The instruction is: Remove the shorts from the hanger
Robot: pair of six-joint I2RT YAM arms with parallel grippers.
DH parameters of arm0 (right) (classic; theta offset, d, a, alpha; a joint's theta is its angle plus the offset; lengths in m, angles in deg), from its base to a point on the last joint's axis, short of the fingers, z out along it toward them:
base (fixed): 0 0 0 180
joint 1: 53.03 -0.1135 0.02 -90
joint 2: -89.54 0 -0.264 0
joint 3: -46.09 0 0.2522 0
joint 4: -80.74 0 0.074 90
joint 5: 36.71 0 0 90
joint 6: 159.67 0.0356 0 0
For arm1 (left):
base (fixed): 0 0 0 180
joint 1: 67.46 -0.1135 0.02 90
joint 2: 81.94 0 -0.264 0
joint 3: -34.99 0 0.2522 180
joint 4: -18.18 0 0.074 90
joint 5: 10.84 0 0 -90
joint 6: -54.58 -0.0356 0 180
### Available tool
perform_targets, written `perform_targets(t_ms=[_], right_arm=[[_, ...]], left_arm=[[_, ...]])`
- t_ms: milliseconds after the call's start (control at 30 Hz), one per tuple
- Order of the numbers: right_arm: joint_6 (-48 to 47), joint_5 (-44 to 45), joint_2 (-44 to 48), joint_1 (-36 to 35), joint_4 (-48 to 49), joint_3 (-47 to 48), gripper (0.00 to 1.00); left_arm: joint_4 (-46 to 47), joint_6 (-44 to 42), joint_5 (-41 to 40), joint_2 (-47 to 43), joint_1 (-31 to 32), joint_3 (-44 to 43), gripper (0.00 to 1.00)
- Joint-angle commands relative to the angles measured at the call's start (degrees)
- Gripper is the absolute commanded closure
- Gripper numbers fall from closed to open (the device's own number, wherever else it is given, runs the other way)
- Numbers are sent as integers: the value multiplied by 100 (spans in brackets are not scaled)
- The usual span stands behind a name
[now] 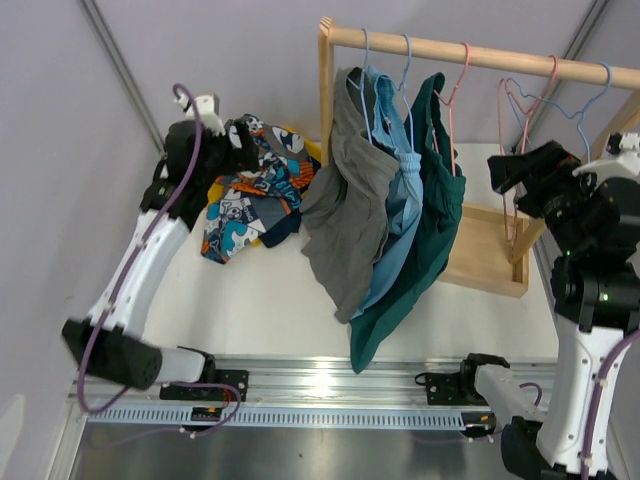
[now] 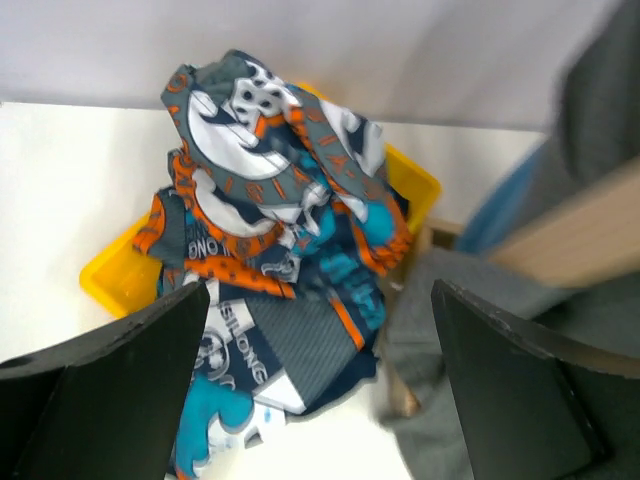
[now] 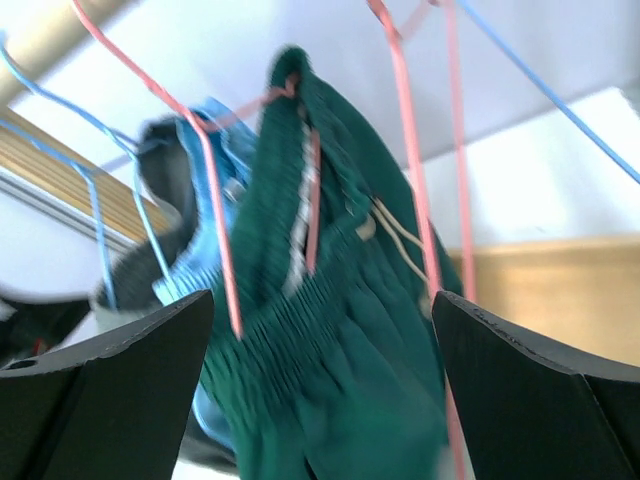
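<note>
Three shorts hang on wire hangers from the wooden rail (image 1: 470, 50): grey shorts (image 1: 345, 210), light blue shorts (image 1: 400, 200) and dark teal shorts (image 1: 430, 200). The cartoon print shorts (image 1: 245, 205) lie in a heap on a yellow bin (image 2: 110, 275) at the left, off any hanger. I cannot make out navy shorts as a separate piece. My left gripper (image 1: 235, 140) is open and empty well above and short of that heap (image 2: 290, 200). My right gripper (image 1: 502, 172) is open and empty, facing the teal shorts (image 3: 350, 330) on their pink hanger (image 3: 215, 240) from the right.
Two empty hangers, pink (image 1: 520, 110) and blue (image 1: 590, 90), hang on the rail close to my right gripper. The rack's wooden upright (image 1: 326, 90) and base frame (image 1: 490, 250) stand on the white table. A metal rail (image 1: 330, 385) runs along the near edge.
</note>
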Motion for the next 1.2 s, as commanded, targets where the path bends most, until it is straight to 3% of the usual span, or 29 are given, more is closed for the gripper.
perform_targets(t_ms=[0,133,333,600,633,667,733,767,867,900,933,1167], right_arm=[[238,-304,-646,-179,714,440,1],[186,-111,-1314,-671,917,1019,1],[54,284,-2115,-1216,1014,1530,1],[-17,750,-2607,-1761,1181,1610,5],[-34,855,-2651,-1814,1189,1601,9],[-52,891,-2686,-1867,1181,1601,24],[-70,1022,-2748,-1999,1172,1592,37],[-78,1067,-2766,-2034,1172,1575,54],[-122,1155,-2774,-2122,1181,1548,76],[-122,1207,-2766,-2140,1155,1548,94],[-140,1347,-2757,-2148,1154,1548,100],[-228,1533,-2433,-2157,1040,1758,100]], left_arm=[[-19,10,-267,-1105,357,1092,1],[-642,115,-559,-2431,682,2051,1],[-1136,2,-603,-3645,735,3176,1],[-1030,107,-972,-4210,753,3758,1],[-1039,116,-1016,-4193,753,3740,1],[-1005,116,-1025,-4184,753,3749,1],[-960,98,-929,-4166,753,3757,1],[-969,98,-929,-4166,753,3758,1],[-969,107,-920,-4201,753,3775,1],[-960,98,-911,-4219,753,3784,1],[-952,98,-902,-4236,753,3784,1],[-820,19,-550,-4254,788,3644,1]])
